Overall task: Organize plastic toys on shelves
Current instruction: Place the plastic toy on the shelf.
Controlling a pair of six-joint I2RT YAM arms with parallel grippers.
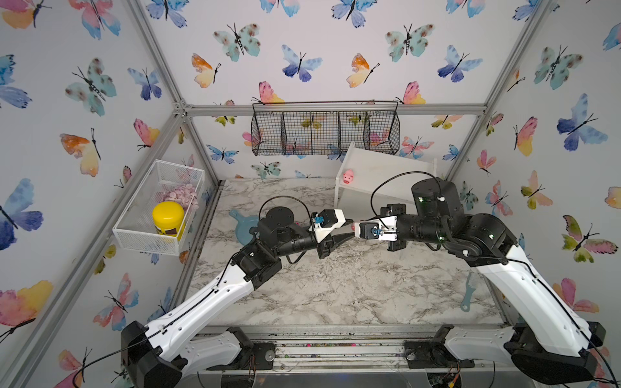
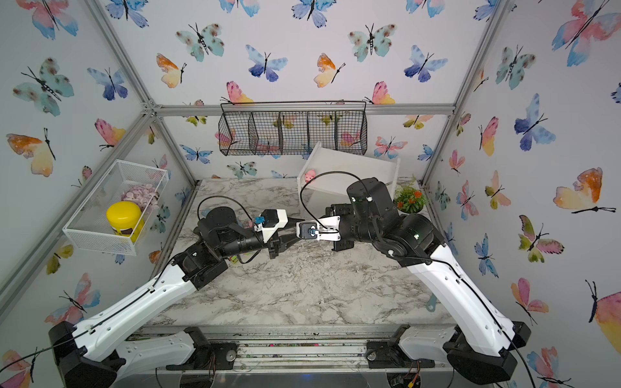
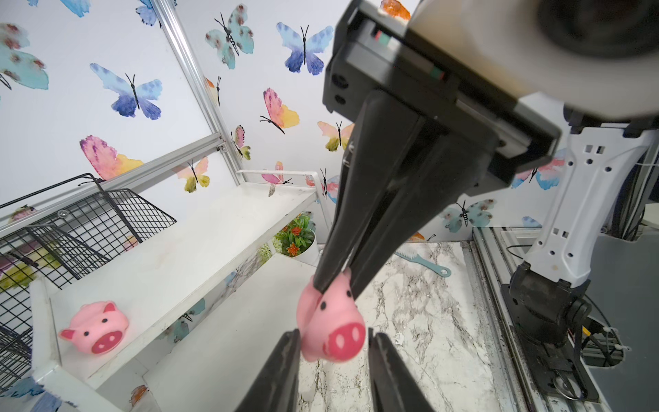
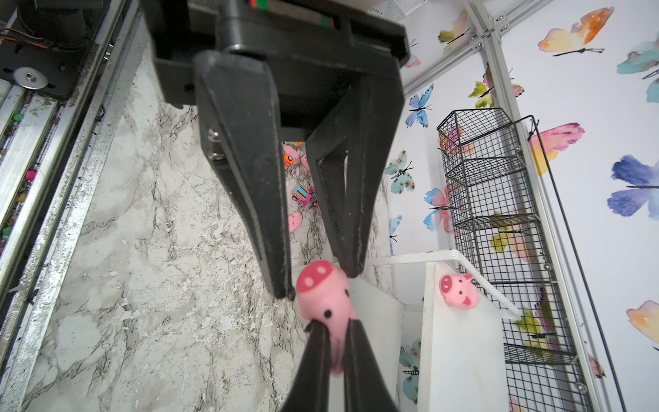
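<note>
Over marble (image 1: 336, 295), pig (image 3: 331, 328) in right hand (image 4: 335, 324) points snout toward left hand (image 4: 319, 281).

We find no text, brand, number or sign that can be read in any of the views. The nearest thing to a label is the dark band low on the yellow jar (image 1: 168, 218) standing in the white mesh basket (image 1: 144, 240). In both top views that band is too small and blurred for us to make out any lettering.
</note>
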